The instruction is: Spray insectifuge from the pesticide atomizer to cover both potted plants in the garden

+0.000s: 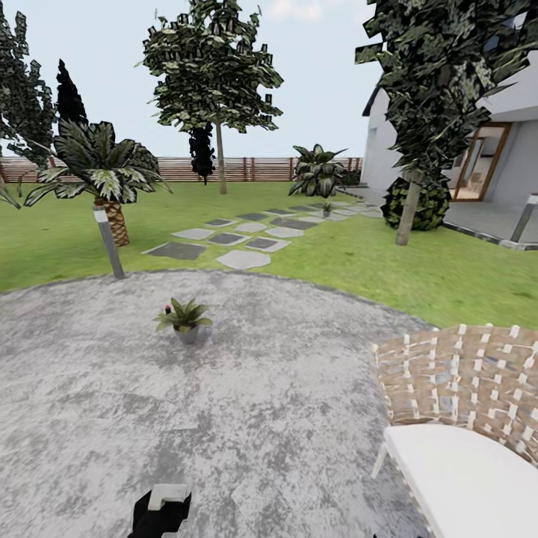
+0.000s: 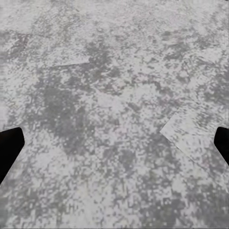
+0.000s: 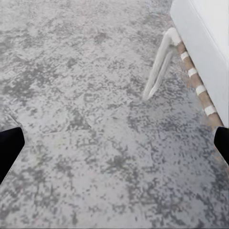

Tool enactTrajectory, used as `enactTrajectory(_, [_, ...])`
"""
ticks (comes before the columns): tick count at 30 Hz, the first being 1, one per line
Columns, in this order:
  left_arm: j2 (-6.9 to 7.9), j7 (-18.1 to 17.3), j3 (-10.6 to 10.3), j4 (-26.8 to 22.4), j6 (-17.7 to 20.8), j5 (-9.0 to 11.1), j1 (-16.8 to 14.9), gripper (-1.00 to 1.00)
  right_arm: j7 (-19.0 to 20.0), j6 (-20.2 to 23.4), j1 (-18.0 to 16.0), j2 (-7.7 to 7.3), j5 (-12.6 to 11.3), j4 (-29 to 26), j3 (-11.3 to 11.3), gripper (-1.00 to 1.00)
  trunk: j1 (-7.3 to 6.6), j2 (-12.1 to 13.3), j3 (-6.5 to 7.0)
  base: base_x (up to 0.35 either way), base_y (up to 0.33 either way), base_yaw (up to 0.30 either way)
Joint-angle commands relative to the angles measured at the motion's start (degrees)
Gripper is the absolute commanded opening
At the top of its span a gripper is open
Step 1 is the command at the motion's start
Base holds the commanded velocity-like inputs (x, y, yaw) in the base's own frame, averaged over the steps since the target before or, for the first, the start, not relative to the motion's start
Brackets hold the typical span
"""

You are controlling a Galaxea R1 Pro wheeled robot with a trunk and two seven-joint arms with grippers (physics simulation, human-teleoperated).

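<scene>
Two potted plants are what I'm after. From the head view I've got one potted plant (image 1: 184, 317) sitting on the paved circle (image 1: 246, 418) of the garden, well ahead of me, and what looks like a second small one (image 1: 326, 207) far off by the stepping stones (image 1: 243, 239), too tiny to be sure. There's a little pink-red dot just beside the near plant's leaves, maybe the pesticide atomizer (image 1: 168, 308), but I honestly can't tell at this size. No whitish insectifuge specks that I can make out on the leaves. A woven chair (image 1: 463, 418) with a white cushion sits on my right, cut off by the frame edge. A bit of my left arm (image 1: 161, 512) pokes in at the bottom.

Left wrist view: the left end effector (image 2: 114, 143) has its jaws wide apart, nothing between them, just mottled paving below.

Right wrist view: the right end effector (image 3: 114, 143) is spread open too, empty, with the chair's white leg (image 3: 160, 64) nearby.

So I reckon I'm in the approach step: next I need to roll closer to that near plant and confirm where the bottle is before reaching.
</scene>
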Motion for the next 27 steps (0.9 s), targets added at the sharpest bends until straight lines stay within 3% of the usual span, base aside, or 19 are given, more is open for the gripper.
enactTrajectory(1, [0.01, 0.1, 0.0, 0.1, -0.2, -0.2, 0.0, 1.00, 0.0, -0.2, 0.0, -0.04, 0.2, 1.0, -0.2, 1.00, 0.02, 0.0, -0.05, 0.281, 0.211, 0.000])
enactTrajectory(7, [-0.02, 0.2, 0.0, 0.1, -0.3, -0.1, 0.2, 1.00, 0.0, -0.2, -0.1, -0.22, 0.3, 3.0, -0.2, 1.00, 0.02, 0.0, -0.08, 0.274, 0.193, 0.060])
enactTrajectory(19, [-0.08, 0.3, 0.0, 0.1, -0.3, -0.1, 0.3, 1.00, 0.0, -0.2, -0.1, -0.23, 0.3, 3.5, -0.2, 1.00, 0.02, 0.0, -0.33, 0.308, 0.016, 0.248])
enactTrajectory(27, [-0.04, 0.3, 0.0, 0.1, -0.3, 0.0, 0.3, 1.00, 0.0, -0.2, -0.1, -0.23, 0.3, 3.5, -0.1, 1.00, 0.02, 0.0, -0.35, 0.338, 0.000, 0.036])
